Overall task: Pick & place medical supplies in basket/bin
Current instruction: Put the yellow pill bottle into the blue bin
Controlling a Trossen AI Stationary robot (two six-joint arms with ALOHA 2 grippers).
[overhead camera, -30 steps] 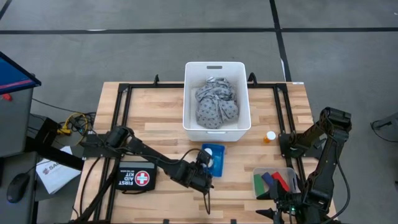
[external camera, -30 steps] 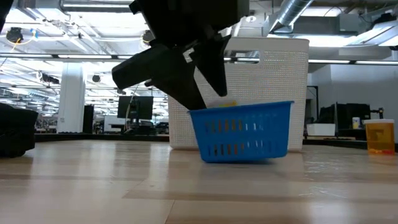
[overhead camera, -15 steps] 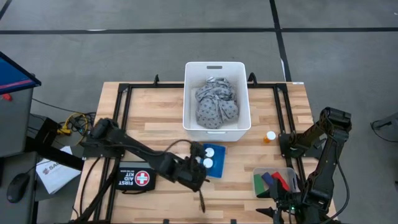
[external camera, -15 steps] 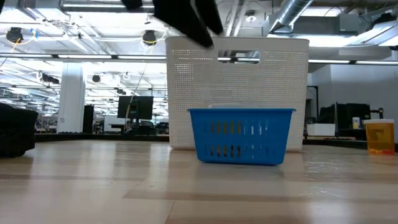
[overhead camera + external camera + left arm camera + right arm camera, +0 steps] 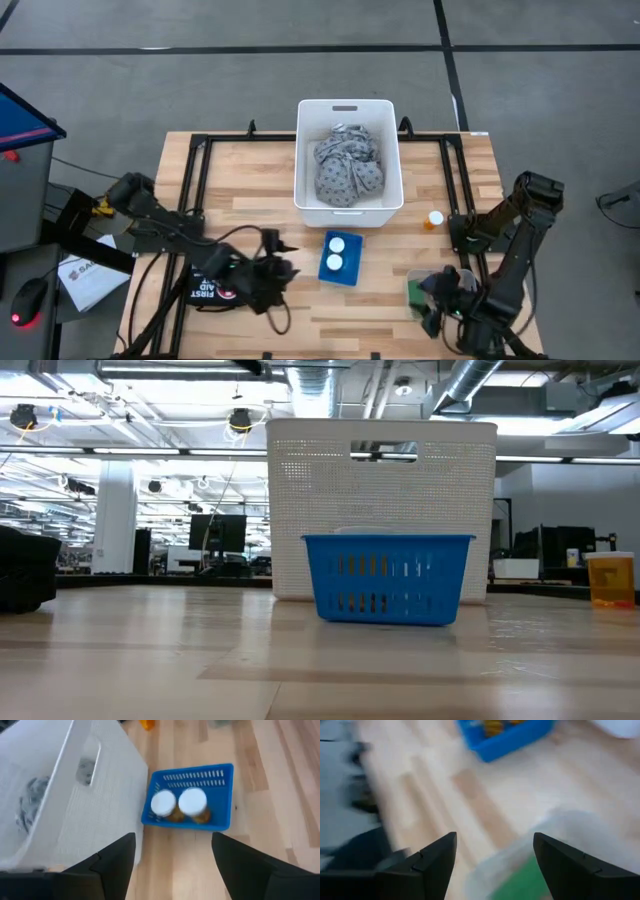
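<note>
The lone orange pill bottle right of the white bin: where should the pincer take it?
Grip the pill bottle around its orange body just under the white cap, coming straight down. It stands upright and apart from the white bin, so its sides look free.

The big bin (image 5: 348,155) stands at the back middle of the desk (image 5: 250,175), with the cloth (image 5: 347,167) lying inside it. Just in front of the bin sits the small basket (image 5: 340,258), holding two capped pill bottles (image 5: 334,251) side by side. A third pill bottle (image 5: 433,218) stands on the desk just right of the bin. A first aid kit (image 5: 208,285) lies front-left of the bin, and a tray (image 5: 425,290) front-right of it.
</note>
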